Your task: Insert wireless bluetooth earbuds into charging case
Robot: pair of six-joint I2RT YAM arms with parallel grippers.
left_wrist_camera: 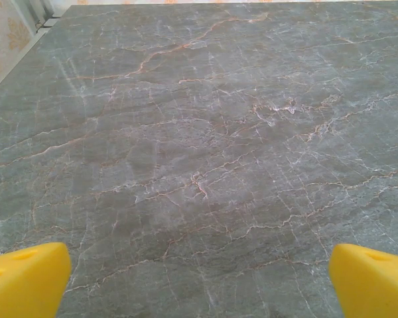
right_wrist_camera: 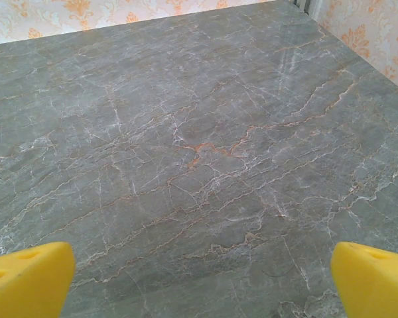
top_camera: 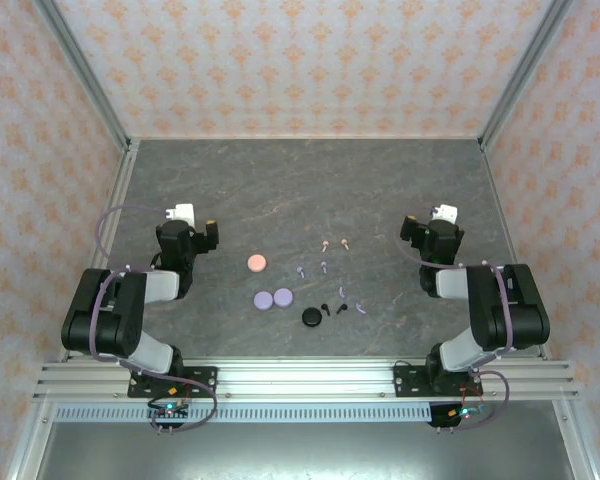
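Observation:
Near the table's middle lie four round cases: a pink case [top_camera: 257,263], two lavender cases side by side, and a black case [top_camera: 311,317]. Tiny earbuds are scattered to their right: two pale pink earbuds [top_camera: 335,243], lavender earbuds [top_camera: 324,266] and black earbuds [top_camera: 333,308]. My left gripper [top_camera: 192,228] [left_wrist_camera: 199,285] rests left of the cases, open, its yellow fingertips [left_wrist_camera: 26,278] wide apart over bare stone. My right gripper [top_camera: 432,228] [right_wrist_camera: 199,285] rests to the right, open too, with nothing between its fingertips [right_wrist_camera: 371,278].
The grey marble tabletop [top_camera: 300,190] is enclosed by patterned walls on three sides, with metal posts [top_camera: 85,70] at the corners. An aluminium rail [top_camera: 300,375] runs along the near edge, carrying both arm bases.

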